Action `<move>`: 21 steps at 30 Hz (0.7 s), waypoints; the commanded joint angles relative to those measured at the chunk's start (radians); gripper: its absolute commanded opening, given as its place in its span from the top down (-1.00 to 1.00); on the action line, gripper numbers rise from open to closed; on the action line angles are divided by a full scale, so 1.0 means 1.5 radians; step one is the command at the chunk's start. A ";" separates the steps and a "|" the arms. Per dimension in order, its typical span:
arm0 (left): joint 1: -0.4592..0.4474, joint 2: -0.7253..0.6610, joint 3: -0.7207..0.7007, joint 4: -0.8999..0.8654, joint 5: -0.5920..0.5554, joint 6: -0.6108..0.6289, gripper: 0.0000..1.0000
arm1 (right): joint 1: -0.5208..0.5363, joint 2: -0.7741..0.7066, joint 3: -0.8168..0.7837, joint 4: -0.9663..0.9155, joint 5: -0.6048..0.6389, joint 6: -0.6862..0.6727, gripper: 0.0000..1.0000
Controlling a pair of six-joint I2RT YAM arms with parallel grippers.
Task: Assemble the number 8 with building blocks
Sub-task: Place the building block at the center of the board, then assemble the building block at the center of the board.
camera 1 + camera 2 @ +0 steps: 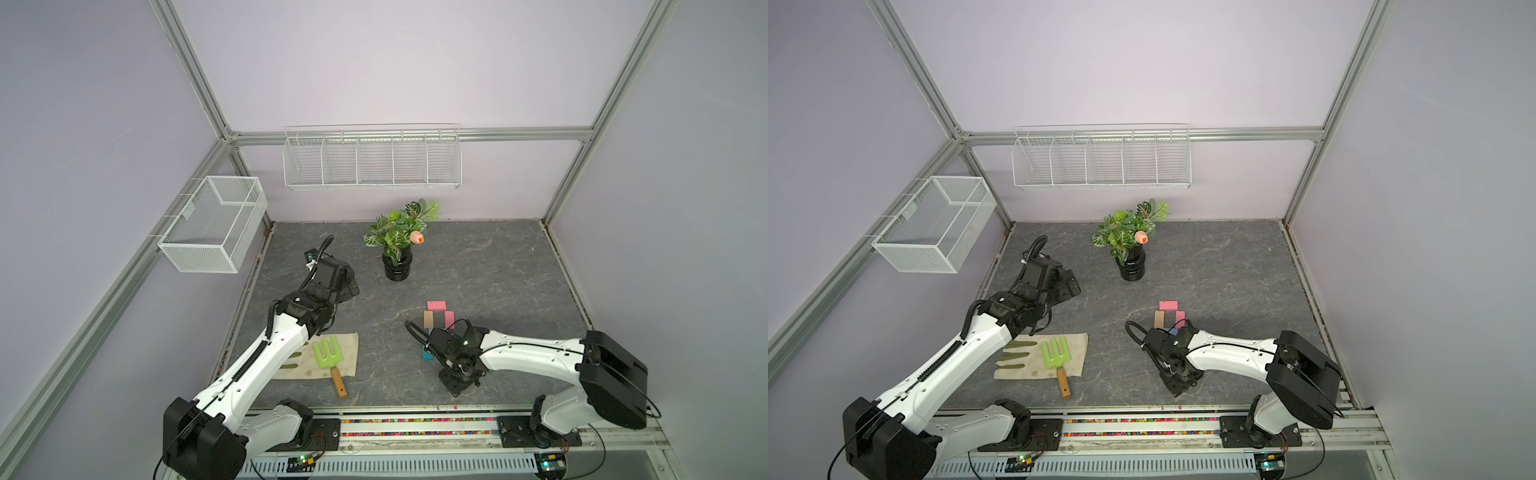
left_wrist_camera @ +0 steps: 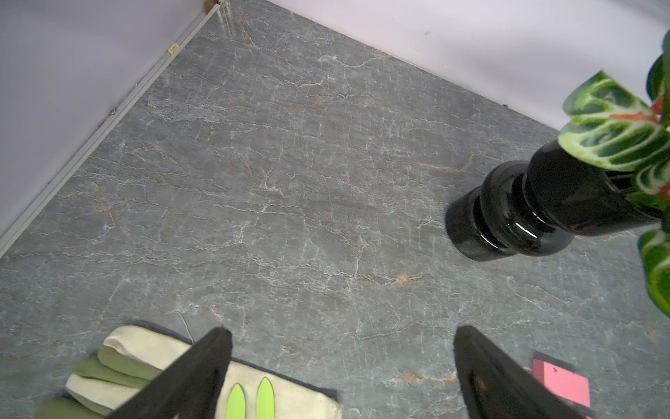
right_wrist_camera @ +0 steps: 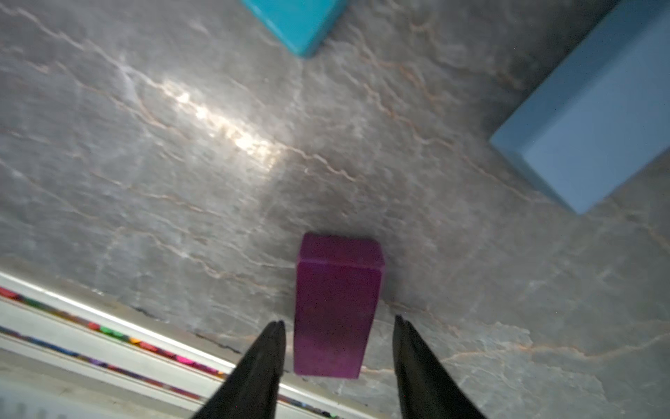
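The dark purple block (image 3: 337, 308) lies flat on the grey table (image 3: 181, 181), between the fingers of my right gripper (image 3: 339, 321). That gripper is open, with a gap on each side of the block. A teal block (image 3: 297, 21) and a light blue block (image 3: 594, 127) lie beyond it. In both top views a pink block (image 1: 436, 306), a tan block (image 1: 428, 320) and a second pink block (image 1: 449, 319) form a three-sided loop; the right wrist hides the blocks nearer the front. My left gripper (image 2: 340, 330) hangs open over bare table at the left, holding nothing.
A black vase with a leafy plant (image 1: 397, 266) stands at the back centre. A glove (image 1: 349, 345) with a green garden fork (image 1: 328, 353) on it lies front left. Wire baskets (image 1: 372, 160) hang on the walls. The arms' rail (image 1: 415, 426) runs along the table's front edge.
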 commanded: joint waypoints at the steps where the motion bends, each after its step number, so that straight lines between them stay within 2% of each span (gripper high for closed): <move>1: -0.004 0.001 0.008 -0.001 -0.010 -0.001 -0.99 | 0.002 -0.022 0.009 -0.024 0.057 0.017 -0.23; 4: -0.004 0.001 0.010 -0.002 -0.012 0.002 -0.99 | 0.003 -0.035 0.001 -0.036 0.065 0.033 -0.31; 12: -0.004 0.004 0.014 0.000 -0.012 0.004 -0.99 | 0.003 -0.060 -0.027 -0.040 0.056 0.072 -0.33; 21: -0.004 0.006 0.012 0.003 -0.008 0.002 -0.99 | 0.006 -0.116 -0.060 -0.029 -0.010 0.107 -0.32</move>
